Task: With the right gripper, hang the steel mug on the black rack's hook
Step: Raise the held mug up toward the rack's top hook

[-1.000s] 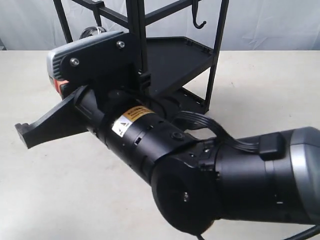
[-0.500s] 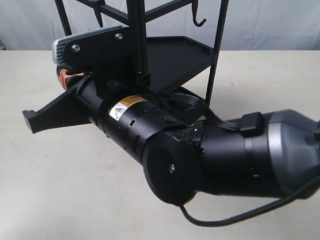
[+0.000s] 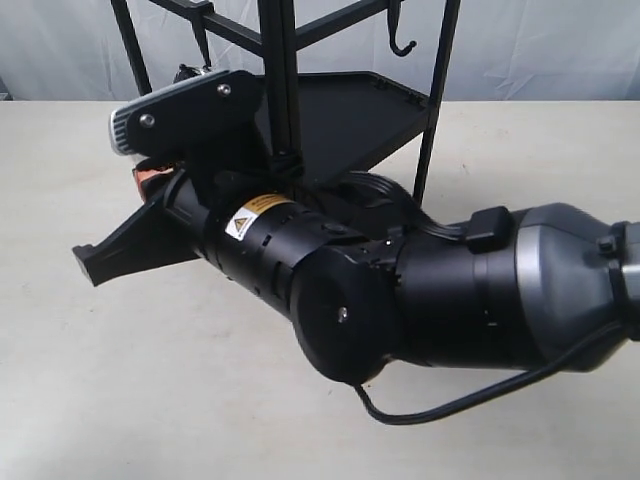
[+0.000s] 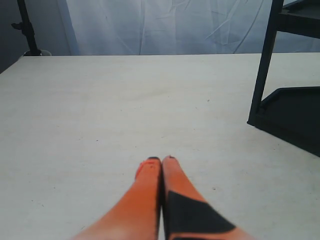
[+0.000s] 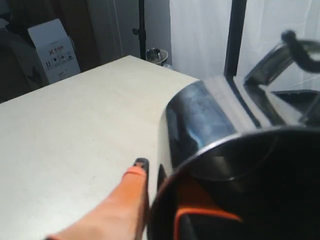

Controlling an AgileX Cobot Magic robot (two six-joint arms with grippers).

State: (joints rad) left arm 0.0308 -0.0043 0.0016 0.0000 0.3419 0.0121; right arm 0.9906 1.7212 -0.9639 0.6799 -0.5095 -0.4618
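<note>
Shifted rightward, nearer the black rack [image 3: 300, 100], since a second ago: right gripper [image 5: 160, 200] | pinched on steel mug [image 5: 200, 130] rim, one finger inside | mug beside rack post, below hook [image 3: 400, 45] | judged light, rigid, slippery | left gripper [image 4: 161, 162] pressed together, idle

White curtain [image 4: 165, 25] behind pale tabletop [image 4: 100, 110].

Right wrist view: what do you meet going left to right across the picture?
Cardboard box against the back wall → orange finger of the right claw → shiny polished steel mug held in the claw → its thin looped steel handle.
</note>
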